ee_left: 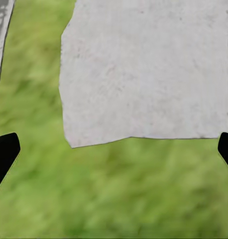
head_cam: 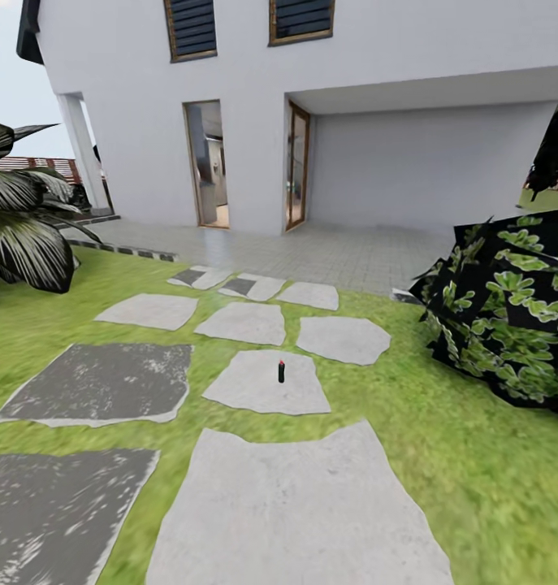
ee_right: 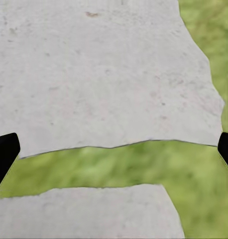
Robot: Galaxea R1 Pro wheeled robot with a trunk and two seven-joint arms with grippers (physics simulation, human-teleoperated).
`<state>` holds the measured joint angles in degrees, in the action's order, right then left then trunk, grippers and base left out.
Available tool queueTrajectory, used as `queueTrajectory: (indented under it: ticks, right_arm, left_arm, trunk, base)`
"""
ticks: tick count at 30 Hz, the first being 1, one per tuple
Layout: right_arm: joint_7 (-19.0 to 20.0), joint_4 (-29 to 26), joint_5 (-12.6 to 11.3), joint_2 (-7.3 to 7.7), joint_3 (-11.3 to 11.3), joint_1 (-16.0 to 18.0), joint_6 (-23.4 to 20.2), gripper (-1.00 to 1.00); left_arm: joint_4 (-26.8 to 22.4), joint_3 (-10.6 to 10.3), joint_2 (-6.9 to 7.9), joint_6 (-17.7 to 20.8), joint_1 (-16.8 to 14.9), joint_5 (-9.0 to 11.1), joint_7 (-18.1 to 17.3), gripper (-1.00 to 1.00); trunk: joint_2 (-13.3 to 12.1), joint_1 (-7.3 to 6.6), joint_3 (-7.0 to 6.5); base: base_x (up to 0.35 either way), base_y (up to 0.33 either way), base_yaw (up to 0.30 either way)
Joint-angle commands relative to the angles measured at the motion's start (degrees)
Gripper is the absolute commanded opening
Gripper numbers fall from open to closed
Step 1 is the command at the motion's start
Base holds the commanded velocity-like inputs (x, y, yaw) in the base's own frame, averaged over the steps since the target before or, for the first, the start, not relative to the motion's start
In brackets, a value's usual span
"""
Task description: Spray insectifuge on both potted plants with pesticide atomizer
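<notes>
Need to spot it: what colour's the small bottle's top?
Red, on the dark bottle; head view.

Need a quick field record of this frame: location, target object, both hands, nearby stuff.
location: lawn with stepping stones, facing a white house
target: small dark bottle with red top, upright on a pale stepping stone, ahead of the robot
left hand: open, empty, over grass and a stone edge
right hand: open, empty, over two stone slabs
nearby: leafy bush at right, palm fronds at left
contact: none
</notes>
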<state>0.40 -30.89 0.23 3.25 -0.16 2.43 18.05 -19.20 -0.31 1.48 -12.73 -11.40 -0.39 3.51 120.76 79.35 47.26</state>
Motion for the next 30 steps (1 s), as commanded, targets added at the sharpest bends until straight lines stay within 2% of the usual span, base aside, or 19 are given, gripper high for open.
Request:
queueTrajectory:
  ticks: [1, 30]
  right_arm:
    - [0.04, 0.04, 0.02, 0.0, -0.02, 0.03, 0.19, 1.0]
    - [0.11, 0.03, -0.03, 0.0, -0.02, 0.03, 0.16, 1.0]
  left_arm:
    - [0.04, -0.04, 0.0, -0.19, -0.03, -0.05, 0.18, 1.0]
    - [0.04, -0.04, -0.04, -0.19, -0.03, -0.05, 0.18, 1.0]
  trunk:
    - [0.02, 0.03, 0.05]
    - [0.02, 0.03, 0.05]
  base:
    - [0.336, -0.042, 0.0]
    - [0.296, -0.141, 0.0]
